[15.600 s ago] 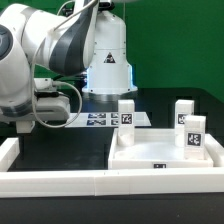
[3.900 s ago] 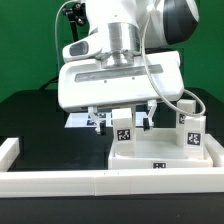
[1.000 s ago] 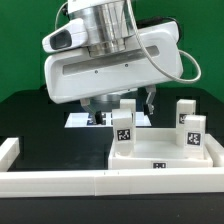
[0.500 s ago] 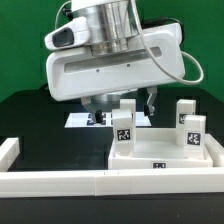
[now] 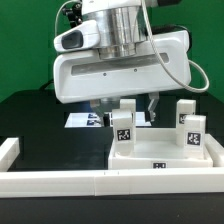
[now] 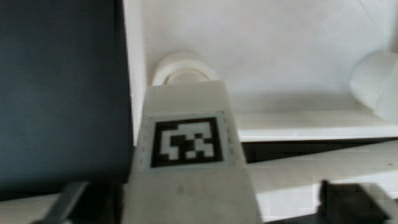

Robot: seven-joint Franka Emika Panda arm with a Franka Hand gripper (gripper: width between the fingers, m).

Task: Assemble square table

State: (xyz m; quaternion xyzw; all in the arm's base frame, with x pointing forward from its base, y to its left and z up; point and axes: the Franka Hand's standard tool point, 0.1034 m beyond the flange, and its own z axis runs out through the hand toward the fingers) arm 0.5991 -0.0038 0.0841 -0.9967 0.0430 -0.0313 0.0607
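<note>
Leg [image 6: 187,140] upright between gripper [image 6: 192,200] fingers — untouched.

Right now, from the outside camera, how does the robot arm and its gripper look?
The arm has a glossy white shell with a grey metallic cylindrical wrist section. A wide white boxy housing sits under it. A thin light grey cable runs along the exterior view's right side. The gripper has dark fingers.

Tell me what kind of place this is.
Most likely a robotics lab test bench: a black table against a green backdrop, white furniture parts stuck with printed tags, such as the leg, and a flat marker board lying on the table.
</note>
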